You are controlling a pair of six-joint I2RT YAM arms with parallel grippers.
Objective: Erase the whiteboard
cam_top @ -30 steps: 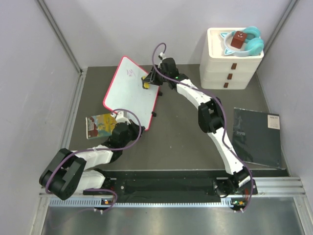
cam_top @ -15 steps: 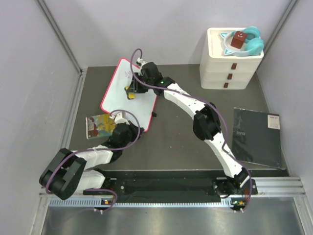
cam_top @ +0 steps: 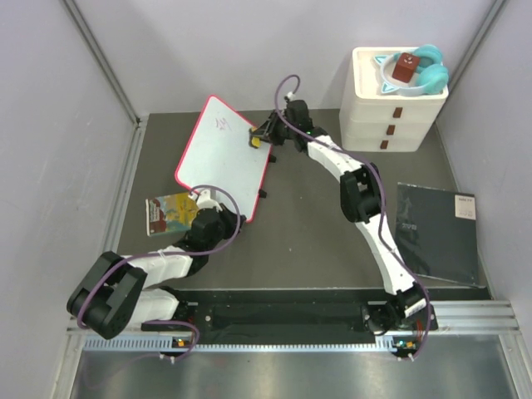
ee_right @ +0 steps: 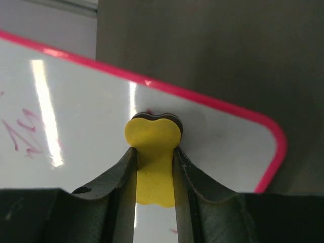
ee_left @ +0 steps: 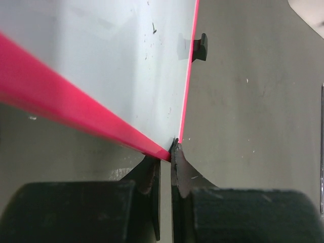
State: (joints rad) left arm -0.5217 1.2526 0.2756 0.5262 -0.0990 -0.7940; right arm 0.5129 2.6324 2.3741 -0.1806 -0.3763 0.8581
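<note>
The whiteboard [cam_top: 218, 158], white with a red-pink frame, lies tilted at the far left of the table. Faint red writing [cam_top: 222, 123] shows near its far end. My right gripper [cam_top: 254, 140] is shut on a yellow eraser [ee_right: 153, 147] and presses it on the board near its far right corner. In the right wrist view the board [ee_right: 81, 126] shows red marks [ee_right: 23, 134] to the left of the eraser. My left gripper [cam_top: 235, 218] is shut on the board's near corner, its fingertips [ee_left: 177, 157] pinching the red frame [ee_left: 76, 114]. A black clip [ee_left: 200, 46] sits on the board's right edge.
A white drawer unit [cam_top: 391, 112] stands at the back right with teal headphones [cam_top: 428, 71] and a red-brown block on top. A dark flat sheet [cam_top: 436, 233] lies at the right. A small picture card [cam_top: 169, 212] lies by the board's near left side. Walls close in both sides.
My right gripper swept the eraser left across the board, then back to its right edge. The board shifted slightly with the stroke. The left arm held still.
</note>
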